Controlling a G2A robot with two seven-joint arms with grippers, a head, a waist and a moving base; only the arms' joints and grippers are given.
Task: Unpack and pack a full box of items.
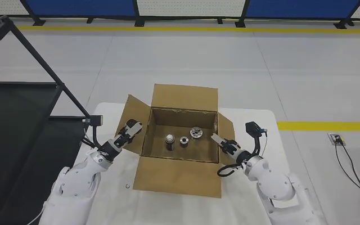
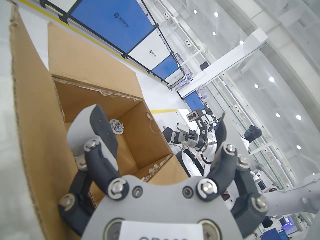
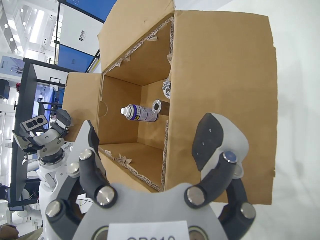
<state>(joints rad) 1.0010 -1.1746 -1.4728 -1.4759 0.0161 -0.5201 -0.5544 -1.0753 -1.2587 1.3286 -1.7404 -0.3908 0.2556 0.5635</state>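
Both grippers were empty. The left gripper (image 1: pixel 132 128) had its fingers spread wide and sat at the box's left flap (image 1: pixel 138 109). The right gripper (image 1: pixel 221 142) was also spread wide, at the right flap (image 1: pixel 226 126). The box (image 1: pixel 183 115) stood open on the white table (image 1: pixel 253 124), flaps out.

Inside on the floor, in a close row:
- upright spray can (image 1: pixel 169 140), left
- small metal cylinder (image 1: pixel 183 140), middle
- flanged metal part (image 1: pixel 196 133), right and slightly farther

Risks, my read:
- Wide fingers going for one item would likely knock its neighbour.
- The tall can would tip from a side nudge.
- A finger could snag a flap or the torn rim going in and drag the box.
- Both arms inside at once could clash.

A black frame (image 1: pixel 34 84) stood left of the table, apart.
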